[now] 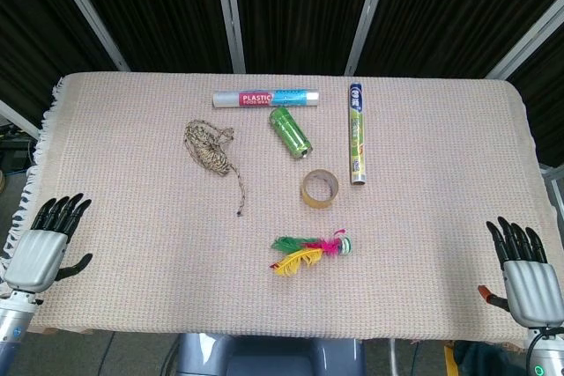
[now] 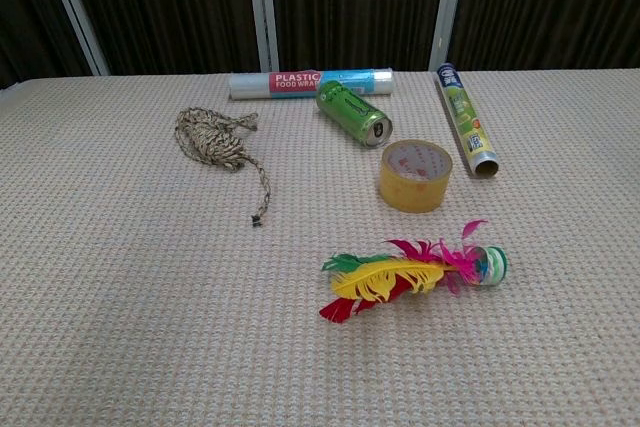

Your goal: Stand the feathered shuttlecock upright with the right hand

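Observation:
The feathered shuttlecock (image 1: pixel 310 252) (image 2: pixel 415 272) lies flat on its side near the table's front middle, its yellow, green, red and pink feathers pointing left and its round base to the right. My right hand (image 1: pixel 522 272) rests at the front right edge of the table, fingers spread and holding nothing, far to the right of the shuttlecock. At the front left edge my left hand (image 1: pixel 46 244) lies with fingers spread and nothing in it. Neither hand shows in the chest view.
A roll of yellow tape (image 1: pixel 320 188) (image 2: pixel 415 175) stands just behind the shuttlecock. Further back lie a green can (image 1: pixel 290 130) (image 2: pixel 353 112), a plastic wrap roll (image 1: pixel 266 98), a green-labelled tube (image 1: pixel 356 132) and a bundle of twine (image 1: pixel 210 147). A woven cloth (image 1: pixel 132 244) covers the table.

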You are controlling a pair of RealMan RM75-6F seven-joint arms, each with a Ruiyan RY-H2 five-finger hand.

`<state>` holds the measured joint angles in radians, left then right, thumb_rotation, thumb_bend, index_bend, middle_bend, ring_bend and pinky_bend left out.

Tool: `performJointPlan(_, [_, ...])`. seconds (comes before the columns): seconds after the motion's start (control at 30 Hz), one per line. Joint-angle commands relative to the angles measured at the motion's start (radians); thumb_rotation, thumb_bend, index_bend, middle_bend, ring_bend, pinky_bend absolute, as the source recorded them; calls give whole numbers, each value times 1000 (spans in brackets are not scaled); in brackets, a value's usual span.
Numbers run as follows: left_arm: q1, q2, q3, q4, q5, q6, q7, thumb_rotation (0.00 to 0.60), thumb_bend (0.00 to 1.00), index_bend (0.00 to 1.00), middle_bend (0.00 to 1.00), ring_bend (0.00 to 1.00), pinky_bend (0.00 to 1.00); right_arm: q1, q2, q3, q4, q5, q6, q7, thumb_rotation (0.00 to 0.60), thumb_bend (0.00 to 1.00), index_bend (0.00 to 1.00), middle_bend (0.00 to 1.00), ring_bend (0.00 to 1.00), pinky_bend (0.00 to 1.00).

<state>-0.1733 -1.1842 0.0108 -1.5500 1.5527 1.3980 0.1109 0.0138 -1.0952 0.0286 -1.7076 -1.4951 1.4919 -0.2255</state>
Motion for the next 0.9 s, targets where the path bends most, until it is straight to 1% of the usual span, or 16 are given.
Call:
performJointPlan(0.03, [2,0,1,0,2,2,0,600,252,0,0,0,0,0,1,-1,-2,-1,0,-3,600,4,0,0,0,0])
performJointPlan(0.2, [7,1,5,-1,8,11,0,600,253,0,0,0,0,11,-5,-2,-1,-8,-15,4,600,4,0,0,0,0])
performJointPlan(0.33, [3,4,2,-1,0,0,-16,600,253,0,0,0,0,36,-43,9,22,-33,-25,12,600,6,3,0,0,0])
performJointPlan(0.37, [3,6,0,-2,-3,1,-21,600,253,0,0,0,0,45,-55,10,24,-40,-33,18,600,12,26,0,0,0])
performJointPlan(0.43, [5,7,-8,-5,-17,5,-28,600,253,0,0,0,0,76,-83,17,25,-65,-57,10,600,41,110,0,0,0])
performJointPlan(0.47, [7,7,-12,-6,-26,5,-22,600,249,0,0,0,0,86,-96,21,30,-71,-63,-9,600,62,172,0,0,0])
performJointPlan(0.5, [8,10,-15,-12,-42,-3,-10,600,247,0,0,0,0,104,-119,25,35,-86,-74,-57,600,76,222,0,0,0])
performJointPlan(0.6, [5,20,-20,-34,-54,-11,-9,600,242,0,0,0,0,135,-170,19,23,-110,-106,-129,600,89,304,0,0,0])
performJointPlan(0.7, [6,23,-16,-32,-38,-4,-16,600,243,0,0,0,0,159,-207,9,7,-112,-152,-201,600,100,330,0,0,0])
performJointPlan(0.8, [4,26,-17,-30,-45,-13,-24,600,240,0,0,0,0,175,-246,2,-11,-90,-196,-295,600,111,337,0,0,0])
performJointPlan(0.9, [1,30,-16,-30,-47,-22,-30,600,243,0,0,0,0,191,-287,-2,-27,-59,-238,-348,600,113,334,0,0,0])
